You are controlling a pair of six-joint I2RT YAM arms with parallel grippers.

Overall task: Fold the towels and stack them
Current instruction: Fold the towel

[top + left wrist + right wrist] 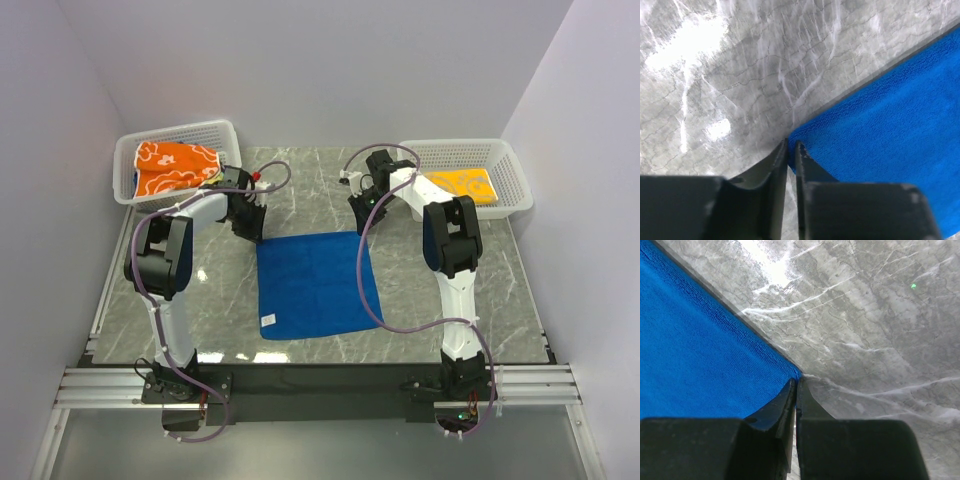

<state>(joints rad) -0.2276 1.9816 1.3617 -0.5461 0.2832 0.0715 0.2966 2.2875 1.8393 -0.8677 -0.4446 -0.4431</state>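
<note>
A royal blue towel (pixel 315 285) lies spread flat on the marble table, with a small white tag near its front left corner. My left gripper (pixel 252 232) is down at the towel's far left corner. In the left wrist view its jaws (pixel 791 144) are pinched to a thin slit with the corner of the blue towel (pixel 890 115) between them. My right gripper (pixel 362 222) sits at the far right corner, and its jaws (pixel 796 381) are shut on the tip of the blue towel (pixel 695 350). An orange towel (pixel 175 167) with white flowers and a yellow towel (pixel 467 185) lie in baskets.
A white mesh basket (pixel 215 130) at the back left holds the orange towel. Another basket (pixel 515 175) at the back right holds the folded yellow towel. Grey walls close in the table on three sides. Purple cables loop from both arms over the table.
</note>
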